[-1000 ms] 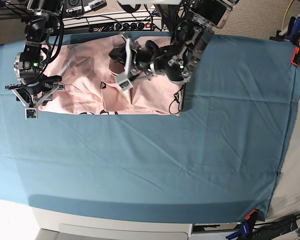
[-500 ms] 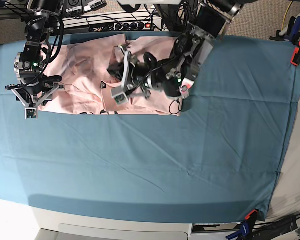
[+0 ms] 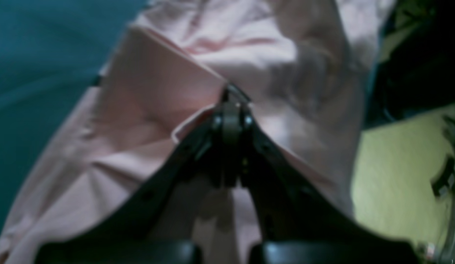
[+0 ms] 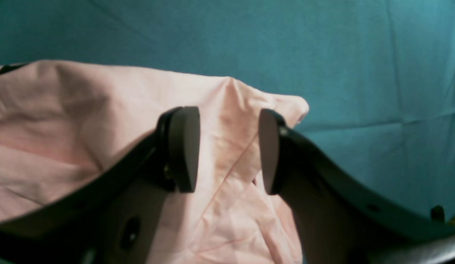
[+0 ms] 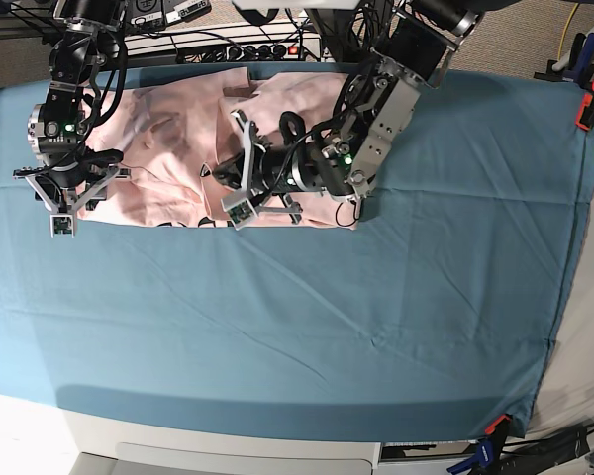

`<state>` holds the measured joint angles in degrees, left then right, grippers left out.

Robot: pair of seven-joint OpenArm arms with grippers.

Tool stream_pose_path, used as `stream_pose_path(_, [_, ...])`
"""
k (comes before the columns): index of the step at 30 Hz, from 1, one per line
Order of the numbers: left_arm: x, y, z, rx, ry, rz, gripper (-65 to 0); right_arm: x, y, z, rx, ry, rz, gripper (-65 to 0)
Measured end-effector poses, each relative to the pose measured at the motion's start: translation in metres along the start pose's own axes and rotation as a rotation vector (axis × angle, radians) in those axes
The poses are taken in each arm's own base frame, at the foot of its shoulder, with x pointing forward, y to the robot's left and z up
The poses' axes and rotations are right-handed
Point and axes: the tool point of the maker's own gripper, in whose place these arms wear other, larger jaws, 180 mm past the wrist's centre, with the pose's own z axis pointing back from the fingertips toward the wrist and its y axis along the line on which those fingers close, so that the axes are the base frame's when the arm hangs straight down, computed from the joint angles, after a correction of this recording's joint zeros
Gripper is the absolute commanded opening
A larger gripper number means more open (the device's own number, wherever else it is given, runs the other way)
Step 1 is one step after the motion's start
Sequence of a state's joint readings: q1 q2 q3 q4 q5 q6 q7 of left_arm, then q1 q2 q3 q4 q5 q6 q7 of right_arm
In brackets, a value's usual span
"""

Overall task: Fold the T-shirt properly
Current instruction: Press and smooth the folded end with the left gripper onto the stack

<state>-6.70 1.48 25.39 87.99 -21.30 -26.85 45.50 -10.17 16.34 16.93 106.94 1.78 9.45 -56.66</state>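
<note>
In the left wrist view, my left gripper (image 3: 231,110) is clenched tight on a hemmed edge of the large pale pink cotton T-shirt (image 3: 168,121), the fold of fabric pinched right at the fingertips. Pink cloth fills most of this picture, with the teal table cloth (image 3: 40,66) off to one side. The view is blurred, so I cannot tell which hem I have.

In the right wrist view, my right gripper (image 4: 229,150) stands released, its two dark pads (image 4: 185,146) apart, with a rumpled corner of the T-shirt lying below and between them and nothing gripped. Teal cloth lies beyond that corner.

In the base view, the T-shirt (image 5: 168,148) lies bunched along the far edge of the cloth-covered surface (image 5: 376,317), a strip of black lettering showing at its near edge. My left gripper (image 5: 240,193) reaches across the shirt's middle; my right gripper (image 5: 64,203) hovers over the shirt's outer end.

My judgement: I am carrying a flap across for a fold. To do it well, I should keep the pinch firm, draw the hem low and level so the layer lands flat, and let the right gripper pin or take its corner so the body does not drag along.
</note>
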Motion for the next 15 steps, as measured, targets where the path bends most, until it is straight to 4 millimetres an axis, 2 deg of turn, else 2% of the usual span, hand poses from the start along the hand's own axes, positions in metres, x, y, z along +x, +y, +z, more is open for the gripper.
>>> stream_pose_path(5, [-0.004, 0.030, -0.004, 0.158, 0.033, 0.057, -65.0, 0.001, 0.000, 0.000, 0.000, -0.006, 0.000, -38.3])
stream_pose_path(9, [0.023, 0.043, -0.001, 0.185, -0.015, 0.101, -65.0, 0.001, 0.000, 0.000, 0.000, -0.006, 0.000, -38.3])
stream_pose_path(12, [0.045, 0.038, 0.004, 0.093, -0.069, 0.141, -65.0, 0.001, 0.000, 0.000, 0.001, -0.007, 0.000, -38.3])
stream_pose_path(15, [0.055, 0.037, 0.013, 0.020, -0.090, 0.187, -65.0, 0.001, 0.000, 0.000, 0.000, -0.006, 0.000, -38.3])
